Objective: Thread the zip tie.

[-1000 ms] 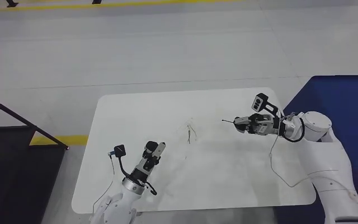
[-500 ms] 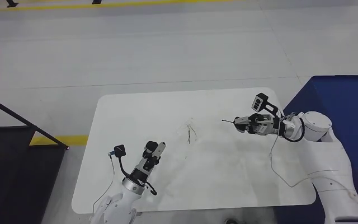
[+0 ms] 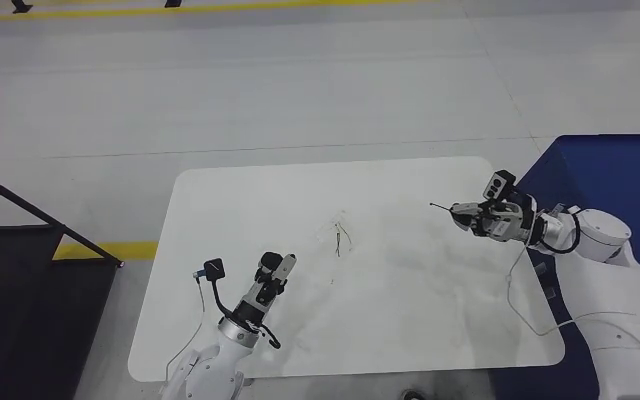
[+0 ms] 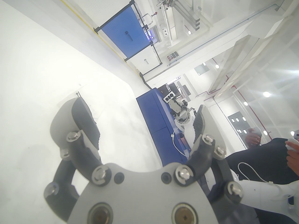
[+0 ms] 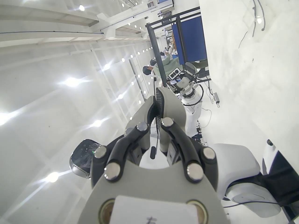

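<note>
Threading is not yet begun. The right gripper (image 3: 460, 212), over the right side of the table (image 3: 400, 300), is clamped on a zip tie (image 3: 440, 207), straight and unlooped. The left gripper (image 3: 281, 266) rests spread wide and empty, well apart. Some spare ties (image 3: 341, 236) lie mid-table.

- Grippers: two. My left gripper (image 4: 140, 104) has its fingers spread wide, and my right gripper (image 5: 157, 92) is pinched closed.
- Held: one zip tie (image 5: 153, 153), thin and black, clamped in my right gripper.
- Lying loose: two dark loose zip ties (image 3: 340, 240), side by side near the middle of the table (image 3: 420, 300).
- Unsure: one thinner dark strand (image 5: 243, 39) just beside them. I cannot tell whether it is a third tie.
- Tables: one, white, with rounded corners.
</note>
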`<action>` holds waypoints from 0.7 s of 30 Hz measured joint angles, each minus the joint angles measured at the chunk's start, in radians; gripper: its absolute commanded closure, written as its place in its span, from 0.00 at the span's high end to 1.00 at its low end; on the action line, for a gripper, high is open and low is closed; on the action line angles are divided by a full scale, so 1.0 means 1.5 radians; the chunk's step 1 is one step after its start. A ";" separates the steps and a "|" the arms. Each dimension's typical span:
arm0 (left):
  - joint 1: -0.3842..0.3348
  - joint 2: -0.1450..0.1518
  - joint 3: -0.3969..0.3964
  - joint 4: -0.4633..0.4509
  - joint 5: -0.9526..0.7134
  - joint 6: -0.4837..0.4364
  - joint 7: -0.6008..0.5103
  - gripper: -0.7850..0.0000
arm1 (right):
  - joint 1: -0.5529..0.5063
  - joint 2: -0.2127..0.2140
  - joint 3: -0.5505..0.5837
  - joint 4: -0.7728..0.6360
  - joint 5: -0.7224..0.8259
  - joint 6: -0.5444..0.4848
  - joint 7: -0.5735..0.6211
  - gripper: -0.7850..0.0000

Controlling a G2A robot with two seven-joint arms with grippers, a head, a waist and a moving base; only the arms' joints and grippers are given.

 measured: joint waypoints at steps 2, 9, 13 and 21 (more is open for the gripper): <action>-0.002 0.000 0.001 -0.002 0.002 0.001 -0.002 1.00 | 0.000 0.000 0.000 0.000 0.000 0.000 0.000 0.00; -0.125 -0.024 0.159 -0.054 0.331 0.224 -0.009 1.00 | 0.000 0.000 -0.001 0.000 0.000 0.000 0.000 0.00; -0.258 -0.054 0.267 -0.004 0.512 0.355 -0.068 1.00 | 0.000 0.000 -0.001 0.000 0.000 0.000 0.000 0.00; -0.343 -0.077 0.313 0.039 0.535 0.431 -0.090 1.00 | 0.000 0.000 -0.001 0.000 0.000 0.000 0.000 0.00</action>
